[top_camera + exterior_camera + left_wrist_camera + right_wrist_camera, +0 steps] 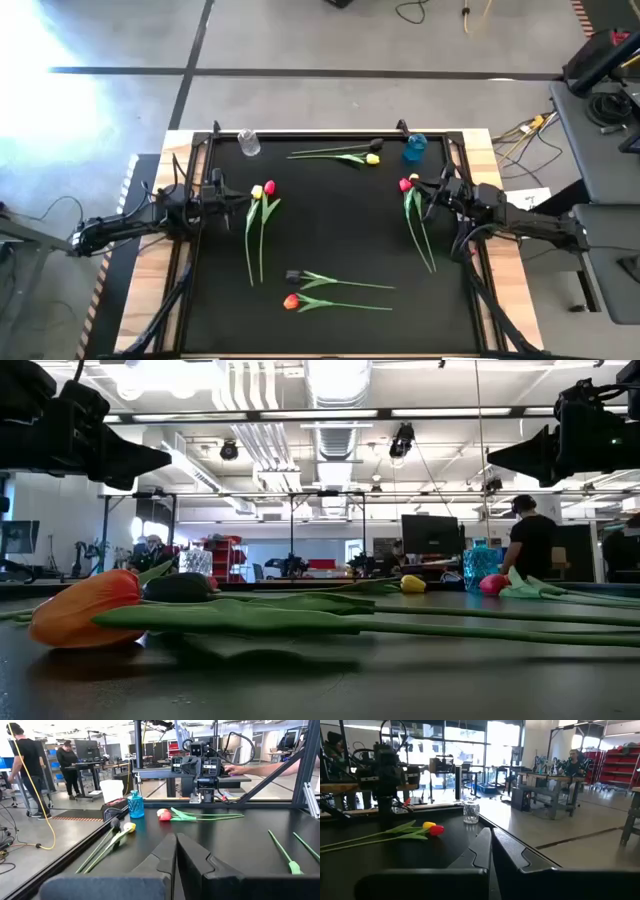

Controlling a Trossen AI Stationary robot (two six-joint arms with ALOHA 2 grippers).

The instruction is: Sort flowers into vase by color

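- Flowers (262, 215): artificial tulips with long thin stems, so I judge them light, floppy and prone to roll or pivot if pinched near the head. I'd grip mid-stem, across the stalk, clear of the leaves.
- Layout on the bench (335, 235): yellow and red pair (263, 190) toward the left edge, red and whitish pair (406, 184) toward the right edge, yellow and dark pair (373, 152) along the far edge, orange tulip (291, 301) and dark tulip (293, 275) near the front edge.
- Clear vase (248, 143) at the far left corner, blue vase (415, 148) at the far right corner. Both look tippable and narrow, so stems need to go in close to upright.
- Left pincer (176, 851): clenched, grasping nothing, at the left edge. Nearest heads lie just beside it, inward.
- Right pincer (491, 846): clenched, empty, at the right edge, red and whitish heads just beside its tip.
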